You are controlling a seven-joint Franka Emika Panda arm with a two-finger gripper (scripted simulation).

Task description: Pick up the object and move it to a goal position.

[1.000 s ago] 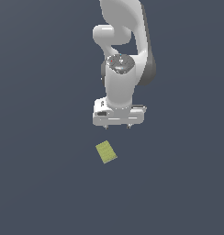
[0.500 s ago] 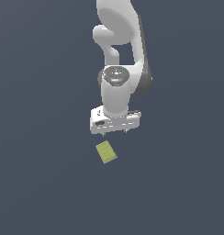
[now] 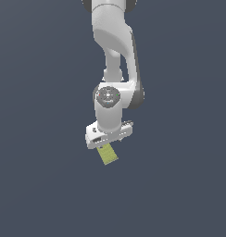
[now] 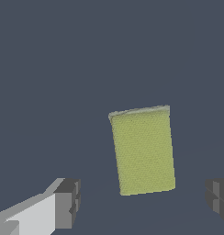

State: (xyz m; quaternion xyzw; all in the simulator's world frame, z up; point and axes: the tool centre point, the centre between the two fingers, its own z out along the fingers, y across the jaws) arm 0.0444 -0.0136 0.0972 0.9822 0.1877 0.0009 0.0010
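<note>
The object (image 3: pixel 107 153) is a small flat yellow-green block with a faint grid texture, lying on the dark grey floor. In the wrist view the object (image 4: pixel 142 150) lies slightly tilted between and just beyond my two fingertips. My white gripper (image 3: pixel 107 139) hangs right above the block's far end and partly covers it in the exterior view. The gripper (image 4: pixel 143 202) is open, with one dark pad (image 4: pixel 68 203) and the other pad (image 4: pixel 218 198) standing wide on either side of the block. Nothing is held.
A plain dark grey floor (image 3: pixel 40 176) surrounds the block on every side. The white arm (image 3: pixel 114 55) rises from the gripper toward the top of the exterior view.
The arm has come down and shifted toward the block, and the hand has turned about its axis. The gripper now overlaps the block's far end. The block has stayed in place.
</note>
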